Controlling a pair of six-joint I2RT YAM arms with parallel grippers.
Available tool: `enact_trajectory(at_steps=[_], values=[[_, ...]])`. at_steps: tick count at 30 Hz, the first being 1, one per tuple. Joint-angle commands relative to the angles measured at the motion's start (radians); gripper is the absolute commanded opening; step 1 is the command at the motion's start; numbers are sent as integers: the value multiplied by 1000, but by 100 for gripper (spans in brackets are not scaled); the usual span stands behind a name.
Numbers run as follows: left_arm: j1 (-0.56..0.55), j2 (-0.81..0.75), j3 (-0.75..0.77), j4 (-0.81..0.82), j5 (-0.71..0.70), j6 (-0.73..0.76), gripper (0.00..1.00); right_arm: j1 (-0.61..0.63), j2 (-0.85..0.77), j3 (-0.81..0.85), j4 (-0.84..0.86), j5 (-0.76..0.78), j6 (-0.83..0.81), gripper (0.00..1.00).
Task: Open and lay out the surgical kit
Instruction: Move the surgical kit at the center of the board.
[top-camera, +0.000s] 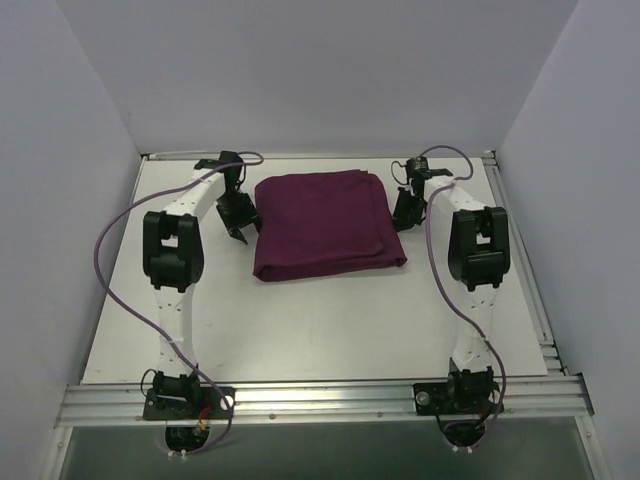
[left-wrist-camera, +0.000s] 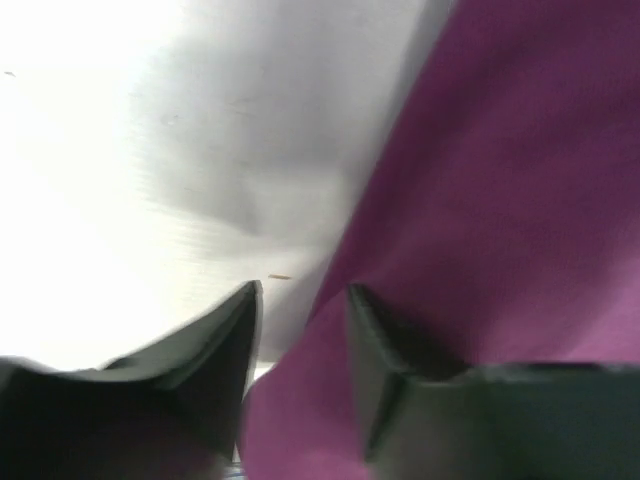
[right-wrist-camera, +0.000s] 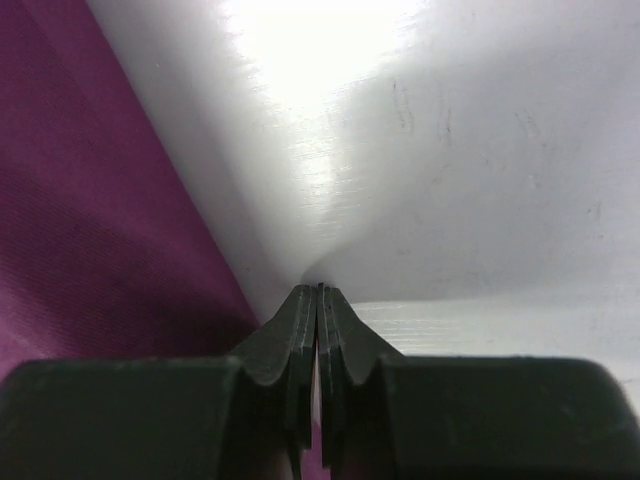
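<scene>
The surgical kit (top-camera: 325, 225) lies as a folded dark purple cloth bundle in the far middle of the white table (top-camera: 320, 330); only the cloth shows. My left gripper (top-camera: 240, 232) sits low at the bundle's left edge. In the left wrist view it (left-wrist-camera: 303, 290) is open, and the purple cloth (left-wrist-camera: 520, 180) runs between the two fingers and under the right one. My right gripper (top-camera: 403, 222) is at the bundle's right edge. In the right wrist view it (right-wrist-camera: 319, 288) is shut with its tip on the bare table, and the cloth (right-wrist-camera: 90, 240) lies just to its left.
White walls (top-camera: 80, 100) close in the table on the left, back and right. An aluminium rail (top-camera: 320, 398) with both arm bases runs along the near edge, and another rail (top-camera: 530, 270) runs along the right side. Purple cables (top-camera: 110, 270) loop beside each arm.
</scene>
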Motion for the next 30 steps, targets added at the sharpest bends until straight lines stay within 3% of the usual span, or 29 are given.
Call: enact_trajectory(at_steps=[1, 2, 5, 6, 9, 16, 20, 24, 30], values=[[16, -1, 82, -21, 31, -11, 57, 50, -6, 27, -42, -77, 17, 5], [25, -11, 89, -30, -14, -4, 67, 50, -17, 23, -42, -75, 19, 10], [51, -77, 127, -70, -132, 21, 78, 44, -80, -7, -46, -52, 19, 34], [56, -113, 141, -93, -176, 30, 82, 38, -116, -14, -50, -43, 17, 48], [50, -211, 159, -95, -241, 54, 84, 32, -184, -30, -83, -9, -6, 60], [-90, -364, 96, -107, -309, 38, 87, 24, -340, -143, -91, -9, -20, 64], [-197, -388, 53, 30, -229, 97, 88, 4, -408, -195, -86, -75, -11, 64], [-368, -321, 87, 107, -172, 174, 88, -61, -460, -250, -91, -140, 12, 64], [-505, -192, 230, 140, -178, 257, 87, -229, -555, -365, -51, -253, 43, 64]])
